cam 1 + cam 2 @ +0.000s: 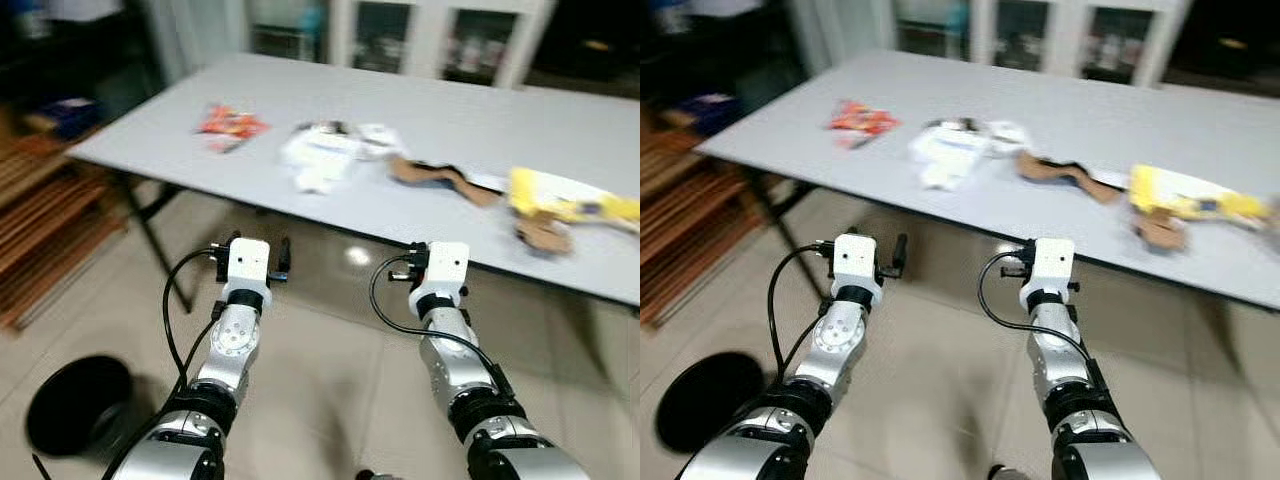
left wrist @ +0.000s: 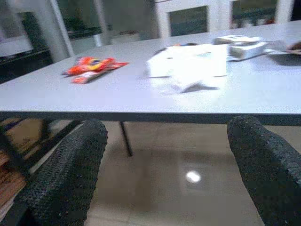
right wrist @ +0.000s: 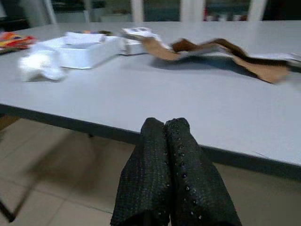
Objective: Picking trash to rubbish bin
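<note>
Trash lies along a grey table [image 1: 500,115]: a red wrapper [image 1: 230,125], crumpled white paper and a white box [image 1: 325,155], a torn brown paper strip [image 1: 440,177], and a yellow bag [image 1: 570,198] with a brown scrap [image 1: 543,235]. The black rubbish bin [image 1: 78,403] stands on the floor at my lower left. Both arms are raised in front of the table's near edge, slightly higher than the tabletop. My left gripper [image 2: 167,127] is open and holds nothing, facing the white paper [image 2: 188,66]. My right gripper [image 3: 165,141] is shut on nothing, facing the brown strip [image 3: 211,49].
Wooden slats [image 1: 40,230] are stacked on the left beside the table's dark leg [image 1: 155,240]. White glass-door cabinets [image 1: 400,35] stand behind the table. Tiled floor [image 1: 330,350] lies between me and the table.
</note>
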Motion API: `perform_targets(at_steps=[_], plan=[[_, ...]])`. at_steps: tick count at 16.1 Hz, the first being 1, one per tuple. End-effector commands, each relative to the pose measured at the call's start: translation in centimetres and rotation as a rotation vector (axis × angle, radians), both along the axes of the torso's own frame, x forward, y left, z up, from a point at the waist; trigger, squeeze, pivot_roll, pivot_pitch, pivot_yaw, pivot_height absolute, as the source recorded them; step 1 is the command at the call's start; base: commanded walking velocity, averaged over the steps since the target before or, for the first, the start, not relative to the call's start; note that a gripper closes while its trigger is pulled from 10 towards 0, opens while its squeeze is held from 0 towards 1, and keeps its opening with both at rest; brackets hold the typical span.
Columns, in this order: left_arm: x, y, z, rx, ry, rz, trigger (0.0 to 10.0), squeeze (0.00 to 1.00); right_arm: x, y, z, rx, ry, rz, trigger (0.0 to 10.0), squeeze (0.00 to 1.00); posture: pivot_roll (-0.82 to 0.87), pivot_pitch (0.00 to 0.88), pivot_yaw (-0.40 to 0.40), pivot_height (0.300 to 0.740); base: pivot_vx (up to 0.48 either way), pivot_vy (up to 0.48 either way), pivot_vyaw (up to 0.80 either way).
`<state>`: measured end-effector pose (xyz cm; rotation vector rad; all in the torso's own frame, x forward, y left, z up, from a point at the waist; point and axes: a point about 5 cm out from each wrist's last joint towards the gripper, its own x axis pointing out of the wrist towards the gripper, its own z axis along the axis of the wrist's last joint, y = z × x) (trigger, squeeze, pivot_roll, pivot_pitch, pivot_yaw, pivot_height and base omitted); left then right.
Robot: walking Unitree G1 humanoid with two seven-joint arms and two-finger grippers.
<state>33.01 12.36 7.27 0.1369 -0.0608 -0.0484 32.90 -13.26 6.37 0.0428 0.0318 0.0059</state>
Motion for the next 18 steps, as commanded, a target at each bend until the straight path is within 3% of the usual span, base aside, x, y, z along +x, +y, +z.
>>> perform_targets(at_steps=[1,9,18], plan=[[0.10,0.19,0.09,0.005,0.002,0.005,10.0,0.00,0.09,0.18,0.25,0.011,-0.013,-0.001,10.0,0.00,-0.01,0.026,0.052,0.740,0.000,0.000,0.00],[-0.03,-0.27,-0.10,0.002,0.010,-0.004,10.0,0.00,0.05,-0.05,0.30,0.001,-0.017,-0.001,10.0,0.00,-0.02,0.030,0.049,0.740,0.000,0.000,0.00],[0.13,-0.19,0.00,-0.002,0.013,-0.002,10.0,0.00,0.19,0.21,0.33,0.003,-0.010,0.009,10.0,0.00,-0.01,0.018,0.048,0.740,0.000,0.000,-0.80]])
